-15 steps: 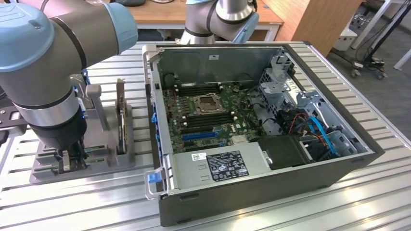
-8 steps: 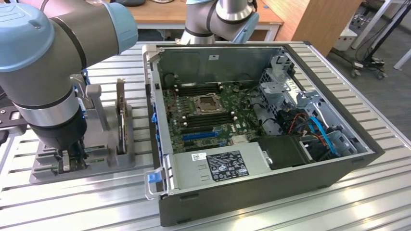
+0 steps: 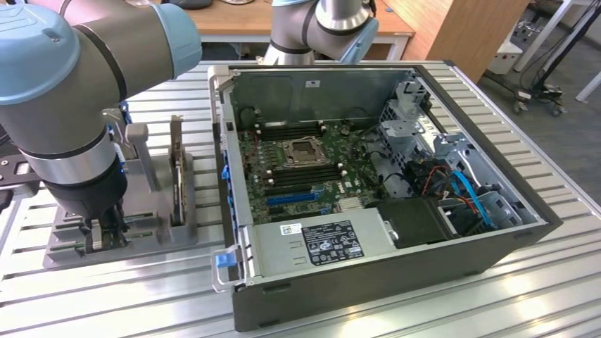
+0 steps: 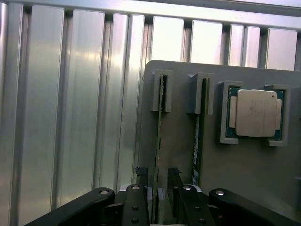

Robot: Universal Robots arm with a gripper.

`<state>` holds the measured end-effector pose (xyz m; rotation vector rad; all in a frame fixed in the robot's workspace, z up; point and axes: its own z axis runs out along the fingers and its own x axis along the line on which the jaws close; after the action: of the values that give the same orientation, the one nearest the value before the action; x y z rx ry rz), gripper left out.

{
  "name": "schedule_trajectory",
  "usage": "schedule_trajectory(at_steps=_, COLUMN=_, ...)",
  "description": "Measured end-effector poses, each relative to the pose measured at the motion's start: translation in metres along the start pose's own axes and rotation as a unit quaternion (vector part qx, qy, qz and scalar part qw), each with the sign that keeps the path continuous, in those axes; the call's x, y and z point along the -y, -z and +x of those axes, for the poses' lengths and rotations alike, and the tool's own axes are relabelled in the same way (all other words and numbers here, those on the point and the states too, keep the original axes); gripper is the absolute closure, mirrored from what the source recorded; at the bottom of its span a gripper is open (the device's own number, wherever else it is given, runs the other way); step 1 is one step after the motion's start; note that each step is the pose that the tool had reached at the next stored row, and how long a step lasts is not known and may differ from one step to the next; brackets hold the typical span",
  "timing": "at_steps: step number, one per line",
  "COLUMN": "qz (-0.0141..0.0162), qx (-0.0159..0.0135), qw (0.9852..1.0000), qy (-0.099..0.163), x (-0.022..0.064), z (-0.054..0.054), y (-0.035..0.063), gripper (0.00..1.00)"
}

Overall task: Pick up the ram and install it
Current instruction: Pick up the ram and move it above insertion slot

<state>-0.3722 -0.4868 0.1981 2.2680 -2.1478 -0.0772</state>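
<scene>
Two fingers (image 4: pixel 139 200) of the spread pincer (image 4: pixel 159 190) flank the upright ram (image 4: pixel 159 132) in its grey holder (image 4: pixel 178 160); a second card (image 4: pixel 198 127) stands just beside, the processor (image 4: pixel 256 113) beyond.

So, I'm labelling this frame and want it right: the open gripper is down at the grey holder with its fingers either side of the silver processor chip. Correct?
Not quite. In the wrist view the open gripper is down at the grey holder with its fingers either side of the ram. The silver processor chip sits apart in its own cradle.
</scene>
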Motion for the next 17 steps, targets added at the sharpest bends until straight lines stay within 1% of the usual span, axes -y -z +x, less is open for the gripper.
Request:
schedule_trajectory(at_steps=4, qz=0.0, qx=0.0, qw=1.0, qy=0.0, x=0.0, z=0.0, y=0.0, gripper=0.71)
schedule_trajectory(at_steps=5, qz=0.0, qx=0.0, qw=1.0, qy=0.0, x=0.0, z=0.0, y=0.0, gripper=0.77)
schedule_trajectory(at_steps=17, qz=0.0, qx=0.0, qw=1.0, qy=0.0, x=-0.0001, z=0.0005, y=-0.0001, gripper=0.77)
